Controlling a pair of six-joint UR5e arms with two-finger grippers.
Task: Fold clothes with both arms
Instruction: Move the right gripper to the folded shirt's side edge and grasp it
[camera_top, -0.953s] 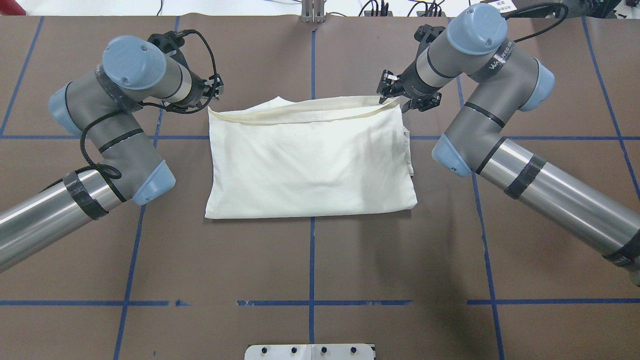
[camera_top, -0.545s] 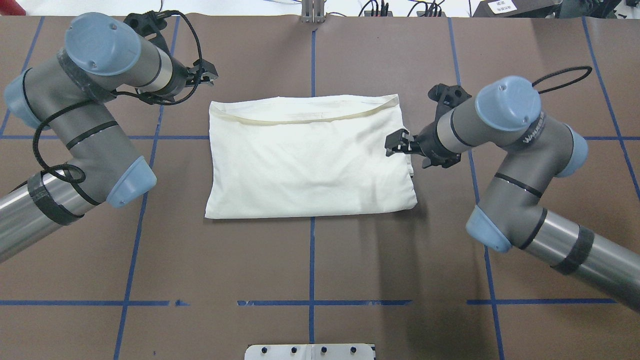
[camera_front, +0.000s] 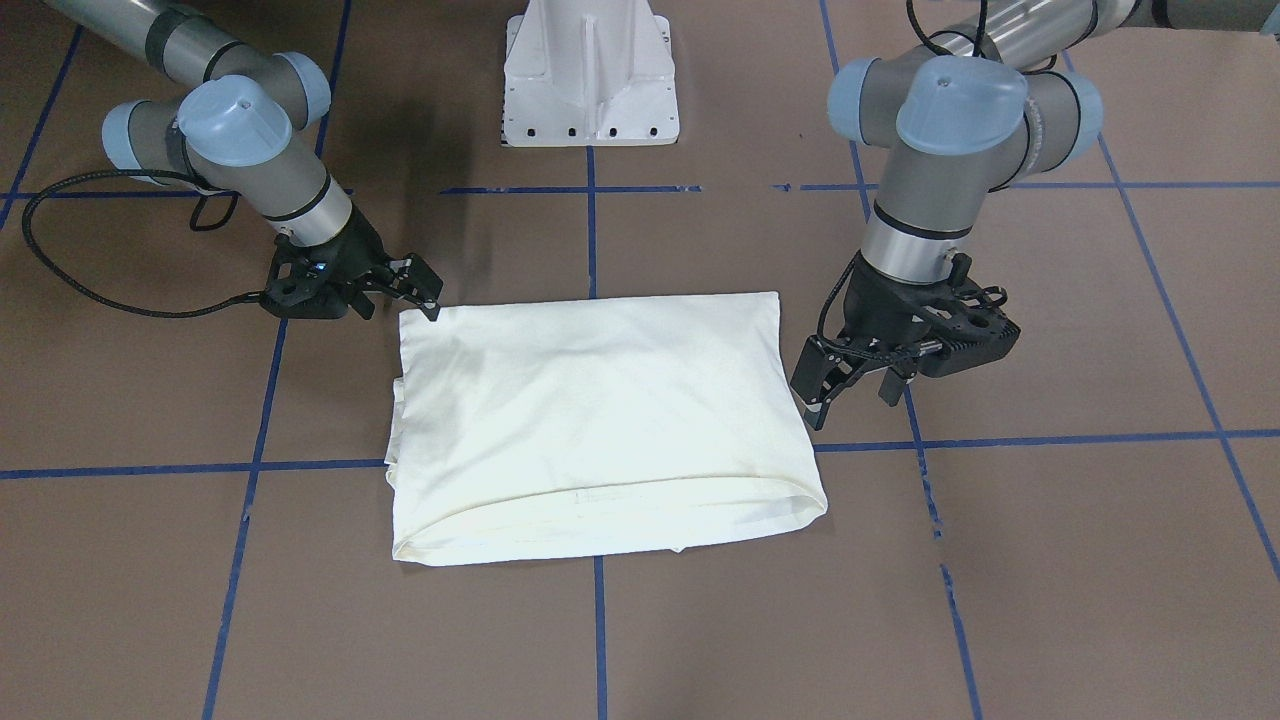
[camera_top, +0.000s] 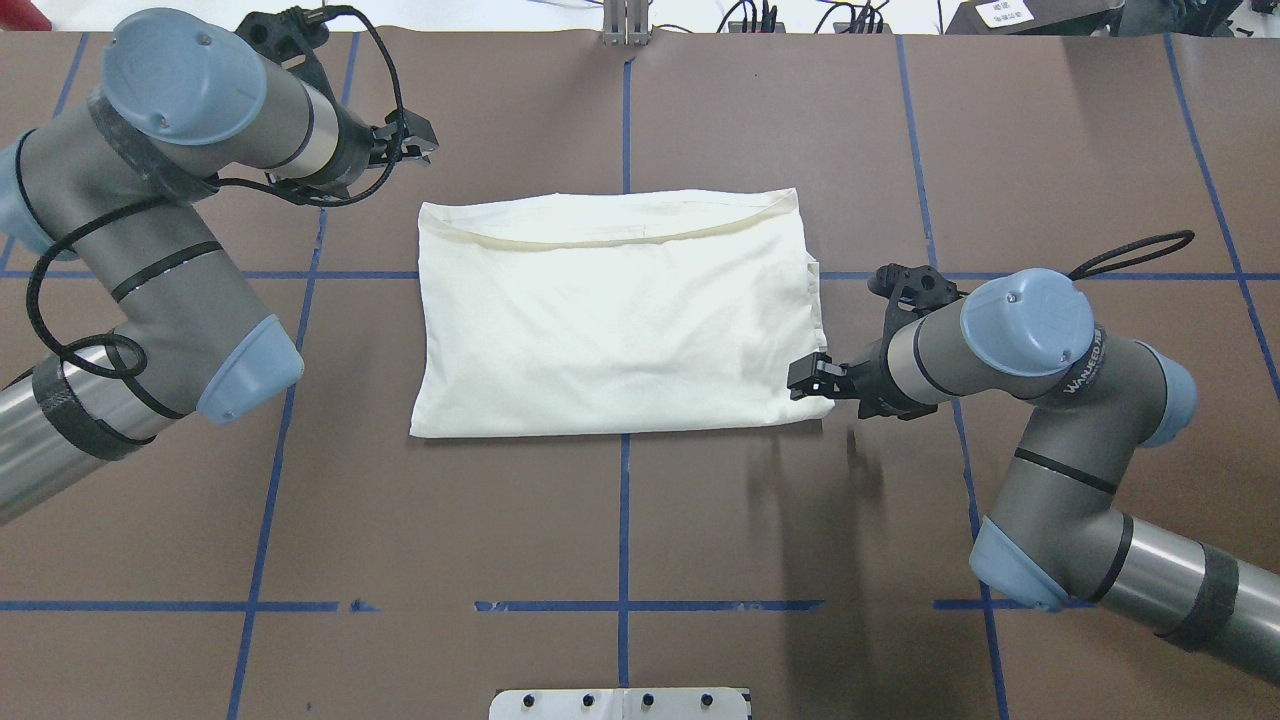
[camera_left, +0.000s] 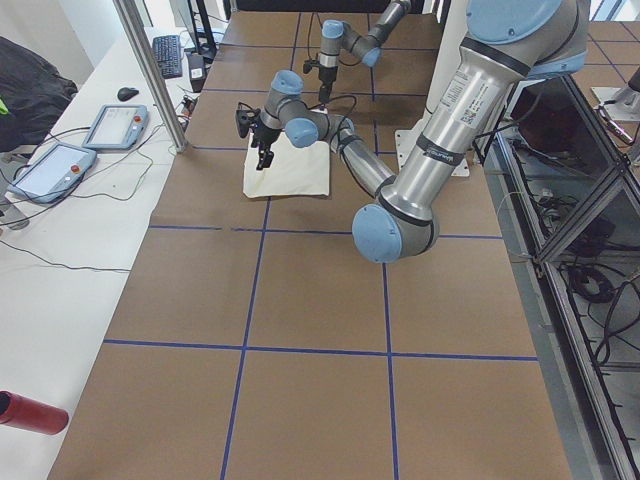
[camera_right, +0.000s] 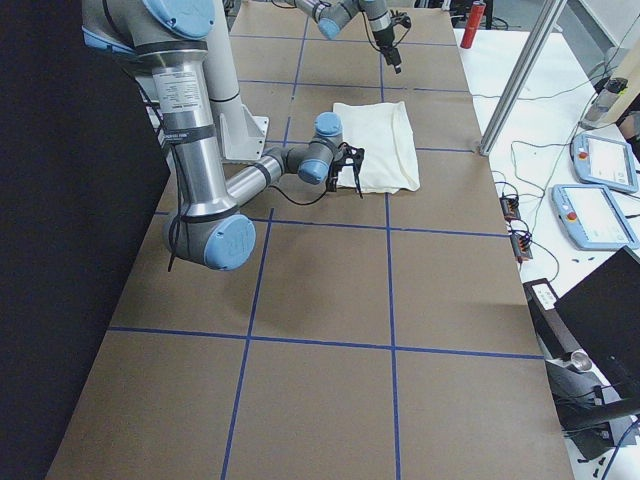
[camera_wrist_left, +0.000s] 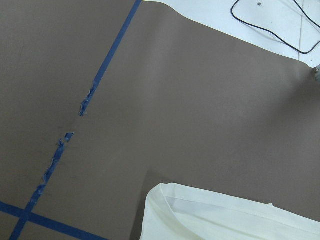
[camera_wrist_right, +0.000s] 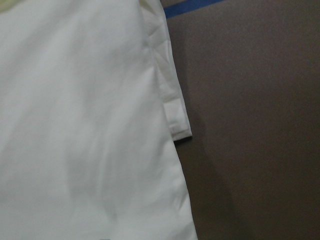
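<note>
One folded T-shirt (camera_top: 610, 320); two tools: left tool (camera_top: 428, 142) apart, right tool (camera_top: 800, 378) at corner.

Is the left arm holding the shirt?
No, the left end effector hangs open over bare table, apart from the shirt.

1. T-shirt (camera_top: 620, 320): cream cloth, matt, soft, lightly creased.
2. Counter (camera_top: 450, 520): brown matt covering, paper-like; blue tape (camera_wrist_left: 102, 70) frayed in places.
3. Left arm (camera_top: 180, 310), right arm (camera_top: 1050, 510): smooth grey metal tubing, semi-gloss; joint caps (camera_top: 250, 370) of smooth light-blue plastic.
</note>
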